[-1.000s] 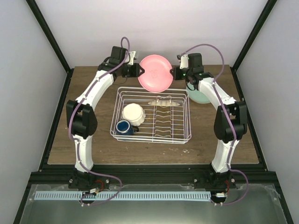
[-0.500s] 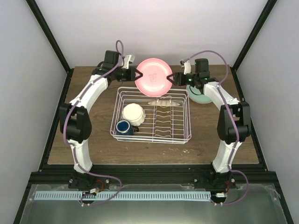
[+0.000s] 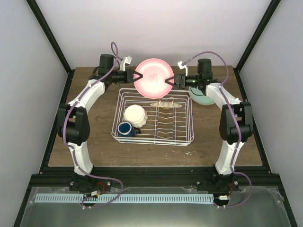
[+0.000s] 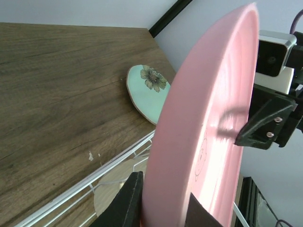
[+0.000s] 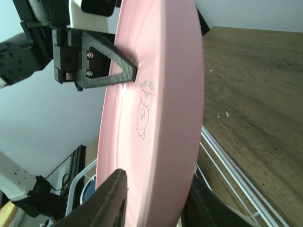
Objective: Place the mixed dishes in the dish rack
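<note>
The pink plate (image 3: pixel 154 75) hangs on edge above the far rim of the white wire dish rack (image 3: pixel 190 118). My left gripper (image 3: pixel 138 75) is shut on its left rim and my right gripper (image 3: pixel 170 80) is closing around its right rim. In the left wrist view my gripper (image 4: pixel 163 203) straddles the plate (image 4: pixel 208 118). In the right wrist view my gripper (image 5: pixel 156 203) straddles the plate (image 5: pixel 156 104). The cream bowl (image 3: pixel 135 114) and dark blue mug (image 3: pixel 125 128) sit in the rack's left half. A yellowish plate (image 3: pixel 165 104) stands in the dividers.
The pale green plate (image 3: pixel 202 98) with a flower print lies on the wooden table right of the rack, under my right forearm; it also shows in the left wrist view (image 4: pixel 149 92). Black frame posts stand at the table's far corners.
The pink plate has shifted slightly left and toward me and turned more upright. Both wrists have swung outward but only the left still holds its rim.
</note>
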You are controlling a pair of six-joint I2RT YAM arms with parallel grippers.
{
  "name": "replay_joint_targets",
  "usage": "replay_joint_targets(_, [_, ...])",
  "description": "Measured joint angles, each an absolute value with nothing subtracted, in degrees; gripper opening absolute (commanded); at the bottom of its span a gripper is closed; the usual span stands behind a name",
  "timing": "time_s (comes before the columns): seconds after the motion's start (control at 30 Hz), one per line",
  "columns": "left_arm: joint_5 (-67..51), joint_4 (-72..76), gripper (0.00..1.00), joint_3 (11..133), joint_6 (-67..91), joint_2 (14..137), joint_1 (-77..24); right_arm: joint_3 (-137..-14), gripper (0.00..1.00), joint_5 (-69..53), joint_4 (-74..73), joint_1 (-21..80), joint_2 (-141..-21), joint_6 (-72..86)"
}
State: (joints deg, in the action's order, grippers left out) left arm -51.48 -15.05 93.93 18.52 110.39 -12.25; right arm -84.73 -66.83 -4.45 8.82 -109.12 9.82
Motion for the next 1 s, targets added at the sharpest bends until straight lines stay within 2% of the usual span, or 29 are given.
replay_joint_targets(0.13, [-51.8,-13.1,0.19,93.7,18.2,110.4,-12.3,-85.9,0.12,-67.3,-6.5,9.0,-110.4,10.5])
replay_joint_targets(0.23, [-53.5,-12.3,0.31,93.7,18.5,110.4,-12.9,-86.0,0.07,-66.6,-7.5,8.8,-111.4,10.3])
replay_joint_targets(0.3, [-55.3,-11.5,0.47,93.7,19.4,110.3,-13.2,-86.0,0.04,-64.7,-8.4,8.8,-112.0,10.4])
replay_joint_targets(0.4, [-57.0,-10.6,0.66,94.0,19.8,109.6,-14.5,-86.0,0.01,-64.0,-9.6,9.0,-112.8,9.3])
replay_joint_targets(0.53, [-56.9,-11.2,0.95,94.4,18.9,109.1,-14.6,-87.0,0.01,-62.2,-11.8,9.5,-112.8,6.9])
replay_joint_targets(0.57, [-56.5,-11.9,0.99,94.4,18.3,108.8,-14.4,-87.3,0.01,-61.2,-12.5,9.5,-112.8,6.4])
replay_joint_targets(0.83, [-51.6,-15.9,1.0,92.2,15.2,102.8,-10.5,-87.7,0.01,-48.2,-15.6,7.6,-109.4,4.2])
replay_joint_targets(1.0, [-45.9,-12.8,1.0,86.8,17.1,96.4,-5.0,-86.9,0.01,-38.1,-17.5,6.6,-101.2,-2.0])
